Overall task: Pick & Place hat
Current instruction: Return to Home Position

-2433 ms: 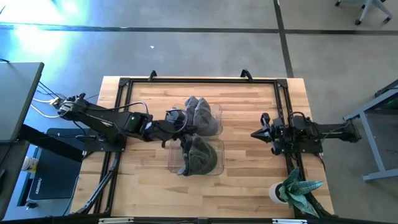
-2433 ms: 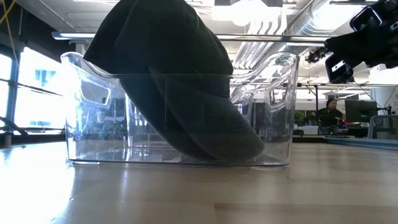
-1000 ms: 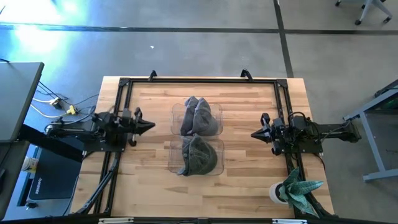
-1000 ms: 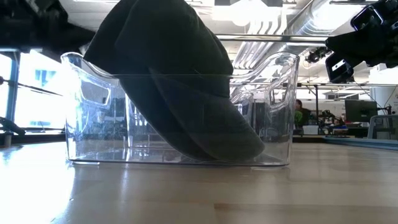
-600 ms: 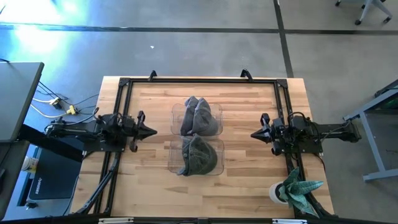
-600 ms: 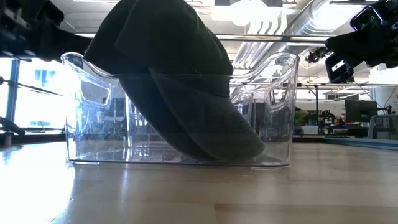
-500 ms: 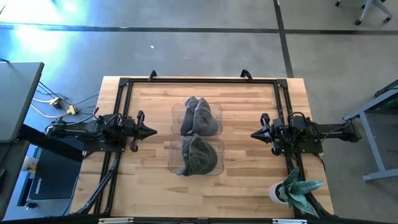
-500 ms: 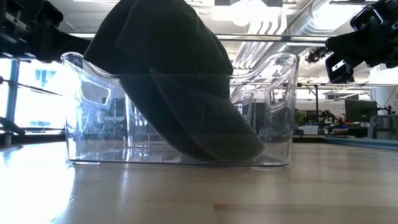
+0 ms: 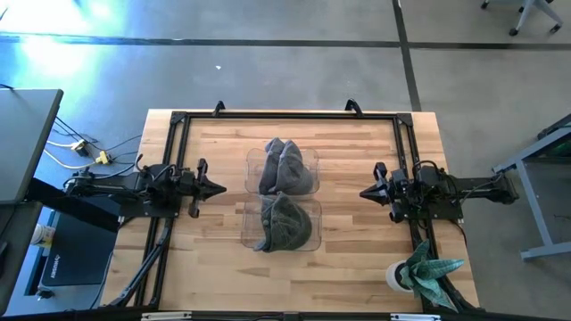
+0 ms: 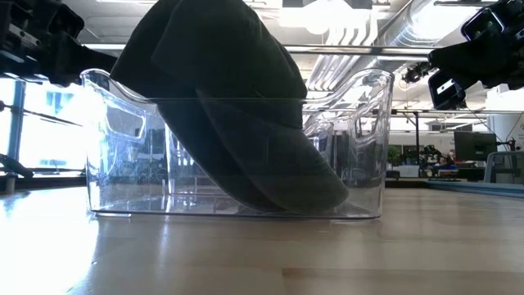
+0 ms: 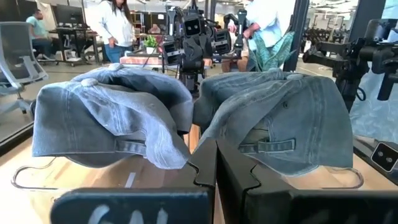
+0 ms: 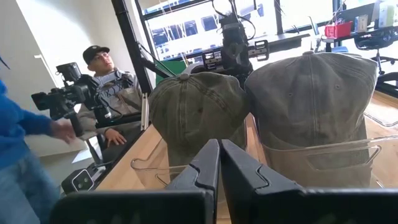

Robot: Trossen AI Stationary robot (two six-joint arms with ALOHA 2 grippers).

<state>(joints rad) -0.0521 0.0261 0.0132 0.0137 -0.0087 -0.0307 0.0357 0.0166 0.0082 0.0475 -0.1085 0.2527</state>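
Observation:
Two clear bins stand mid-table, one behind the other. The far bin (image 9: 308,160) holds a grey-blue hat (image 9: 284,168). In the near bin (image 9: 308,234) a grey-green hat (image 9: 284,223) rests with its lower edge on the bin's floor (image 10: 278,201) and its crown rising above the rim. My left gripper (image 9: 220,188) is shut and points level at the bins from the table's left side; both hats (image 11: 112,118) (image 11: 286,118) lie ahead of its fingers (image 11: 216,165). My right gripper (image 9: 363,192) (image 12: 220,165) is shut, level, at the right side.
A black frame (image 9: 285,116) runs around the wooden tabletop. A potted plant (image 9: 419,272) stands at the near right corner. Bare wood lies between each gripper and the bins. People (image 12: 102,74) and other gear show in the room beyond the table.
My left gripper has drawn back from the bins to the table's left side, then sunk a little and rolled about its own line, and now keeps still. Both hats have stayed in their bins. My right gripper has not moved.

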